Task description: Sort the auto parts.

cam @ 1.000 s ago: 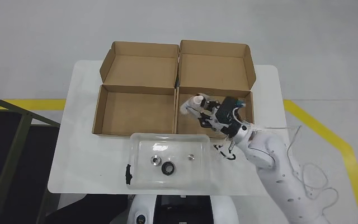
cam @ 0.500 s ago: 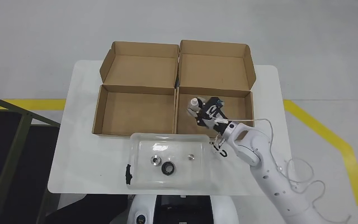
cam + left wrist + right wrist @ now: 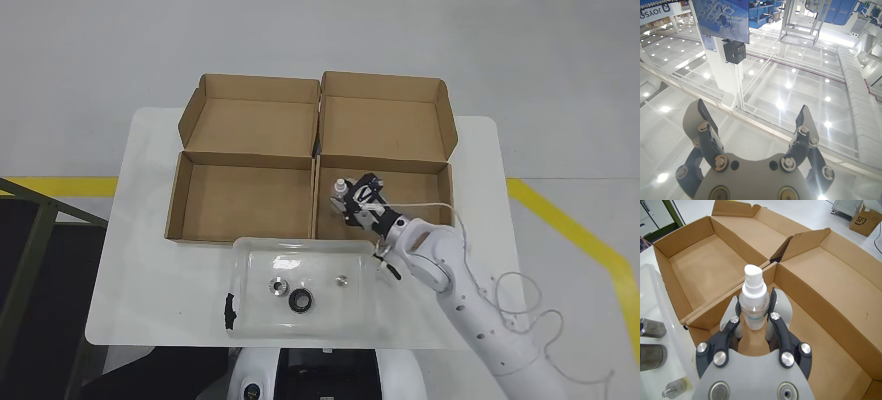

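Clamping a spray bottle, right gripper hangs over right box.

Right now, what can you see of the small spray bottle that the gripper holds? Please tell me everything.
The spray bottle is small: clear plastic-looking body with a greenish band, white collar and pump head. The right gripper is shut on its body from both sides, head pointing away from the wrist. It hangs over an open cardboard box, near the wall next to the other box; nothing else visibly touches it.
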{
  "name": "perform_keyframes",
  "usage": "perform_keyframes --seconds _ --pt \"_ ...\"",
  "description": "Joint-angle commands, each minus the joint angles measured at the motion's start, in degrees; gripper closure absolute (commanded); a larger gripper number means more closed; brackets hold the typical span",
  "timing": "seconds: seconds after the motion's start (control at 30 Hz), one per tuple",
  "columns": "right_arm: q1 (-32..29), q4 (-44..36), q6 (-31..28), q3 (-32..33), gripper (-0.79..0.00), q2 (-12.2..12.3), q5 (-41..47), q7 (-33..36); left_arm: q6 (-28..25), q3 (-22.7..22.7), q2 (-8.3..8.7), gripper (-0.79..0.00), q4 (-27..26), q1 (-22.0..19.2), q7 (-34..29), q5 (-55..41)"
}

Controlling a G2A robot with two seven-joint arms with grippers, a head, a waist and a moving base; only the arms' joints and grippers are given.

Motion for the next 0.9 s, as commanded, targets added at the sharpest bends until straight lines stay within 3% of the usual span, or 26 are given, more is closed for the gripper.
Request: perform_keyframes --seconds 0.0,0.1,0.2,0.33,0.43,0.5,0.57,0.87 --pt "0.26 0.42 0.19 -0.15 0.0 -0.12 0.19 0.33 0.0 0.0 0.0 -0.785 0.0 0.0 0.0 0.0" --pt "0.53 0.83 0.5 -0.27 0.0 -0.27 0.24 1.05 0.0 0.0 0.0 -0.785 0.0 0.0 0.0 0.0" --pt "0.69 1.15 0.57 -0.4 -0.135 -0.39 0.15 1.62 0.0 0.0 0.0 -0.785 0.0 0.0 0.0 0.0" --pt "0.86 1.64 0.48 -0.66 -0.2 -0.56 0.07 1.92 0.0 0.0 0.0 -0.785 0.0 0.0 0.0 0.0" --pt "0.88 1.77 0.38 -0.75 -0.382 -0.65 -0.01 2.09 0.0 0.0 0.0 -0.785 0.0 0.0 0.0 0.0" --pt "0.79 1.61 0.3 -0.75 -0.622 -0.68 -0.21 2.3 0.0 0.0 0.0 -0.785 0.0 0.0 0.0 0.0" --pt "0.5 0.9 0.33 -0.6 -0.785 -0.64 -0.72 2.78 0.0 0.0 0.0 -0.785 0.0 0.0 0.0 0.0" --pt "-3.19 -8.37 -0.75 2.45 -0.785 0.19 -2.51 3.66 0.0 0.0 0.0 -0.785 0.0 0.0 0.0 0.0"
